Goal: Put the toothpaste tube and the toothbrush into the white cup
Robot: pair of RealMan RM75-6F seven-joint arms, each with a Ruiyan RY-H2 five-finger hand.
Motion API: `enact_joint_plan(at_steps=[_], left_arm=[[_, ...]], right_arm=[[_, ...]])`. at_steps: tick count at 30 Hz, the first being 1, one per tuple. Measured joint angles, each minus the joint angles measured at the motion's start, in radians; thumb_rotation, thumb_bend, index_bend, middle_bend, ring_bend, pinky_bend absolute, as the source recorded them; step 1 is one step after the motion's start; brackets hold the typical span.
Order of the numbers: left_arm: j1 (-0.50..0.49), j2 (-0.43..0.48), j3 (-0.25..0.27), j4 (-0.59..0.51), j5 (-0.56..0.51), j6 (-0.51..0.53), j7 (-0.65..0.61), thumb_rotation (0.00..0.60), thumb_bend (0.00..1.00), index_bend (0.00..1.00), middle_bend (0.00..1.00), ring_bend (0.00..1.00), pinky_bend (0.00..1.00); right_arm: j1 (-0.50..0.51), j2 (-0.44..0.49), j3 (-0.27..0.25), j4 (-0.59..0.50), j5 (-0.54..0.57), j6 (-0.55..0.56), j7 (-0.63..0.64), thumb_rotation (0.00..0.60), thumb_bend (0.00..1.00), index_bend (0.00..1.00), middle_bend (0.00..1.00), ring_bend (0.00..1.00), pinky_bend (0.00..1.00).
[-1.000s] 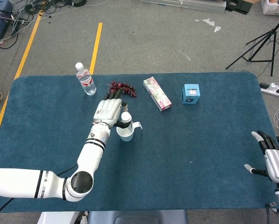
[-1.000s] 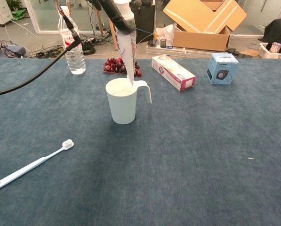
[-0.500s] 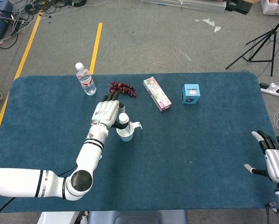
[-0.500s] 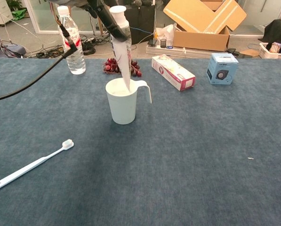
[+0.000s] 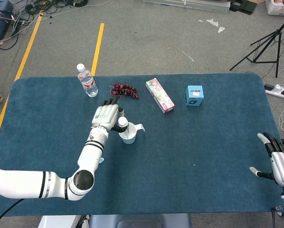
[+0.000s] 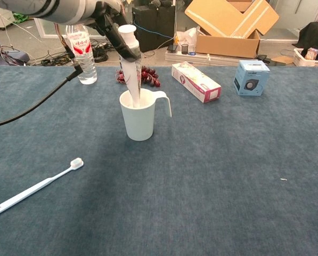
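Over at nine o'clock on the blue tabletop (image 6: 244, 176), the toothbrush (image 6: 33, 188) lies flat and untouched, bristle head aimed toward the middle, well apart from everything else. Moving right, here's the action: the left hand (image 5: 105, 116) pinches the toothpaste tube (image 6: 131, 66) just under its cap, and compared with a second ago the tube has sunk, its flat tail now well down inside the white cup (image 6: 140, 114) where before it only dipped past the rim. It has tipped too, the cap leaning toward ten o'clock, so the tube looks set to rest against the cup's wall. That reads as the first half of the task nearly done, with only the release to come. Inside the cup there is the tube's tail and nothing else I can make out; its handle sticks out toward three o'clock. Behind it at twelve o'clock stand a water bottle (image 6: 81, 52), a bunch of dark grapes (image 6: 146, 77), a long printed box (image 6: 196, 81) and a small blue box (image 6: 251, 78), all clear of the cup. Far out at four o'clock in the head view, the right hand (image 5: 278, 160) hangs off the tabletop's edge, fingers spread, holding nothing.
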Motion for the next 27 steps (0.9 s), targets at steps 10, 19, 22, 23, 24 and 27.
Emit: enact_joint_plan(at_steps=[10,19,22,23,24,27], left_arm=[[0.026,-0.019,0.031,0.043,0.014,-0.047,-0.030,0.600,0.70,0.72,0.00,0.00,0.02],[0.046,-0.038,0.057,0.084,0.024,-0.081,-0.051,0.600,0.70,0.71,0.00,0.00,0.02],[0.050,-0.043,0.062,0.094,0.030,-0.089,-0.057,0.600,0.70,0.69,0.00,0.00,0.02],[0.052,-0.044,0.063,0.096,0.033,-0.092,-0.060,0.600,0.70,0.68,0.00,0.00,0.02],[0.054,-0.045,0.065,0.097,0.034,-0.095,-0.063,0.600,0.70,0.67,0.00,0.00,0.02],[0.062,-0.048,0.072,0.100,0.037,-0.103,-0.070,0.600,0.70,0.65,0.00,0.00,0.02]], right_arm=[[-0.001,0.000,-0.001,-0.003,-0.005,0.003,-0.002,0.600,0.02,0.15,0.11,0.11,0.37],[-0.002,0.001,-0.001,-0.004,-0.005,0.005,0.000,0.600,0.02,0.14,0.11,0.11,0.37],[-0.002,0.001,0.000,-0.005,-0.006,0.007,-0.001,0.600,0.02,0.15,0.11,0.11,0.37],[-0.003,0.001,-0.001,-0.006,-0.007,0.009,-0.002,0.600,0.02,0.15,0.11,0.11,0.37],[-0.003,0.002,-0.001,-0.007,-0.009,0.011,-0.002,0.600,0.02,0.15,0.11,0.11,0.37],[-0.006,0.003,-0.001,-0.010,-0.013,0.017,-0.003,0.600,0.02,0.14,0.11,0.11,0.37]])
